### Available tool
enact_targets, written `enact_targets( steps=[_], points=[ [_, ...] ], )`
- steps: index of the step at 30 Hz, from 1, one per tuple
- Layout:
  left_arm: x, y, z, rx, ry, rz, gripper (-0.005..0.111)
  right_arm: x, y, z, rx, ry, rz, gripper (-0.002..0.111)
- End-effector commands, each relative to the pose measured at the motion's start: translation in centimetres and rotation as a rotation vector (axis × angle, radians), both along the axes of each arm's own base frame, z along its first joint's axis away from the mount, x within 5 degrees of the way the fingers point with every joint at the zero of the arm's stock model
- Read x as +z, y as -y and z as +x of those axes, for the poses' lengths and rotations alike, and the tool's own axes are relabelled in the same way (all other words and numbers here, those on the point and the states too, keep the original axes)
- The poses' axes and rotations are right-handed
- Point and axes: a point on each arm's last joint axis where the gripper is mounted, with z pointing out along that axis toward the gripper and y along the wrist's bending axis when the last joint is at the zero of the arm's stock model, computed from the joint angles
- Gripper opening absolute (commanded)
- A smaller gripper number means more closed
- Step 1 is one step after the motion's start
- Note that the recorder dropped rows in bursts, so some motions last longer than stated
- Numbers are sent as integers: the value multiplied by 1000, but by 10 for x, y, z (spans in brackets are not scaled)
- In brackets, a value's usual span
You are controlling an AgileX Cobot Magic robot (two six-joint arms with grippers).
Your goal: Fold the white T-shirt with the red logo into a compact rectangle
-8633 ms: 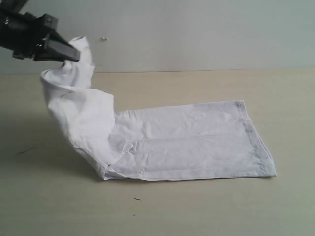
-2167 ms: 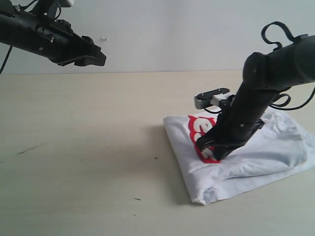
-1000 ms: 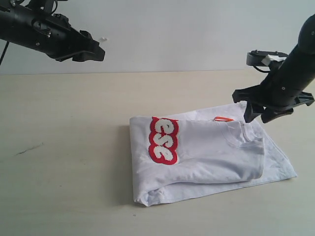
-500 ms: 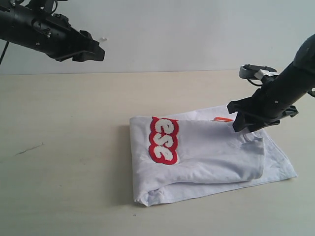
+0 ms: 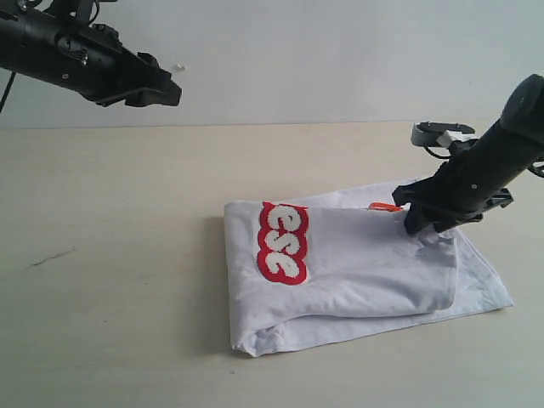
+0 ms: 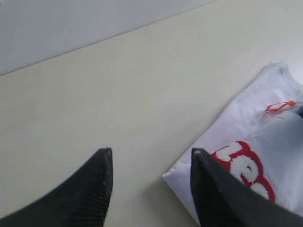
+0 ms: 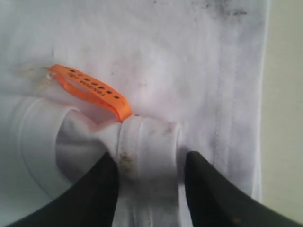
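The white T-shirt (image 5: 357, 272) lies on the table (image 5: 127, 255) as a squat, layered bundle with the red logo (image 5: 282, 243) facing up at one end, so by my reading the main folds are in and what is left is tidying. It is not a clean rectangle. The layer underneath pokes out beyond the top layer along the shirt's near side and at the end opposite the logo, and the logo end bulges. At that opposite end the right gripper (image 5: 422, 223) is down on the shirt, its fingers standing either side of the bunched collar (image 7: 147, 137) just beside the orange tag (image 7: 90, 90). The band fills the gap between them, so I cannot tell whether it is truly pinched. The left gripper (image 6: 149, 153) hangs well above and beyond the logo end, jaws parted and empty. Bare table surrounds the shirt on every side (widest off the logo end), giving room to drag or square up the edges.
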Motion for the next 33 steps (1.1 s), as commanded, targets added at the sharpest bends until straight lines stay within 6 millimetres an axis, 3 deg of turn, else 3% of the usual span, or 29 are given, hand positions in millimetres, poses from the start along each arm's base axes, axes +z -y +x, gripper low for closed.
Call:
enact_targets(
  steps=[1, 7, 13, 20, 25, 31, 33],
  points=[
    [0, -1, 0, 4, 1, -3, 50, 2, 0, 2, 2, 21, -6, 40],
    [0, -1, 1, 5, 14, 3, 50, 12, -1, 1, 49, 44, -15, 0],
    [0, -1, 1, -1, 20, 9, 50, 34, 0, 2, 80, 131, -38, 0],
    [0, -1, 1, 0, 21, 9, 50, 74, 8, 12, 202, 405, -221, 0],
    [1, -2, 2, 9, 33, 11, 50, 78, 13, 18, 195, 481, -293, 1],
    [1, -2, 3, 14, 38, 12, 50, 81, 16, 22, 180, 528, -342, 28],
    [1, -2, 3, 12, 36, 11, 50, 82, 17, 23, 142, 533, -329, 32]
  ],
)
